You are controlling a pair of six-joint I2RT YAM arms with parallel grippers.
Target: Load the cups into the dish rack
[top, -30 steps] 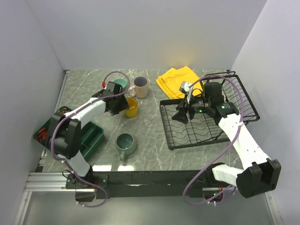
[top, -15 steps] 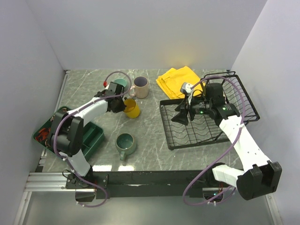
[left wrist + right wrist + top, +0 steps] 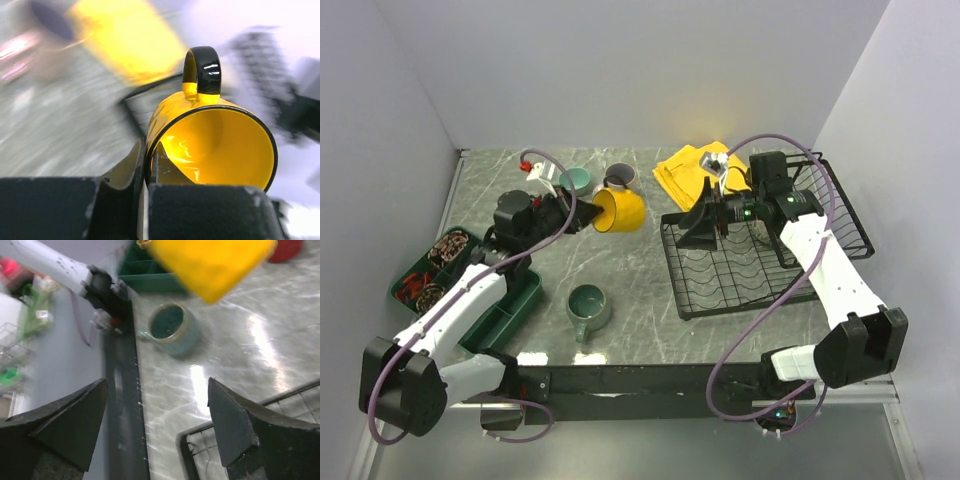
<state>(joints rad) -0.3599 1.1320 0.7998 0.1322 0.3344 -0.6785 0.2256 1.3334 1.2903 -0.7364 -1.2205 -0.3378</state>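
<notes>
Yellow mug (image 3: 622, 209) held sideways (mouth leftward) by left pincer (image 3: 147, 161); right pincer (image 3: 157, 390) gapes.

dish rack (image 3: 740, 280) right, cloth (image 3: 682, 172) behind it, compartment tray (image 3: 525, 292) left, lone mug (image 3: 588, 305) between them

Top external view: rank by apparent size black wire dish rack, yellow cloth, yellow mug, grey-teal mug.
1. black wire dish rack
2. yellow cloth, partly hidden
3. yellow ceramic mug, grey-teal ceramic mug: alike; yellow one is raised.
</notes>
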